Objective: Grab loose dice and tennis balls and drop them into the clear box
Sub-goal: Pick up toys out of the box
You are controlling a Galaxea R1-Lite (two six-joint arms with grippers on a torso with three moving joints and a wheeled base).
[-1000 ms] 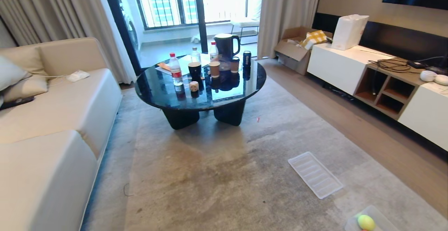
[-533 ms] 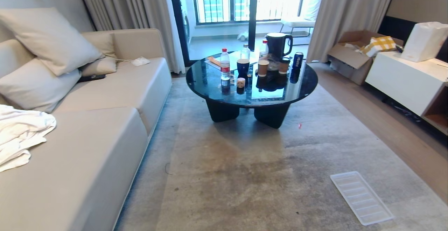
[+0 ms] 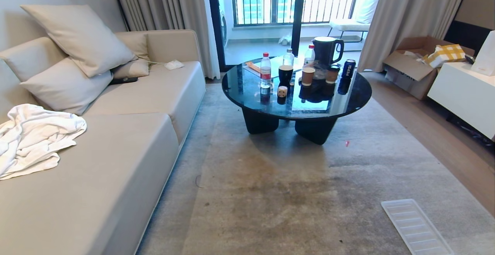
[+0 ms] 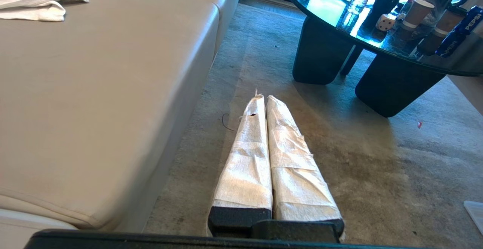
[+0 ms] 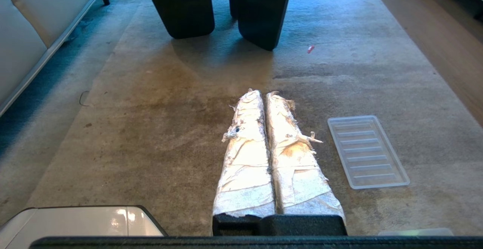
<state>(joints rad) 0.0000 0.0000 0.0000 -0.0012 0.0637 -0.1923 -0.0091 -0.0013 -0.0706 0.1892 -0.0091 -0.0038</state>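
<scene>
Translucent ribbed tray (image 3: 417, 227) lies bare on the rug, both hands (image 4: 263, 99) (image 5: 263, 93) pressed closed, holding nothing

open carpet (image 3: 294, 193), sofa (image 3: 116, 162) left, table (image 3: 348, 104) ahead

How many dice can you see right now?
1. A beige die sits on the round black table, beside the water bottle. Others may be hidden or out of view.

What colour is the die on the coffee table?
Beige with dark pips; the die shows best in the left wrist view.
</scene>
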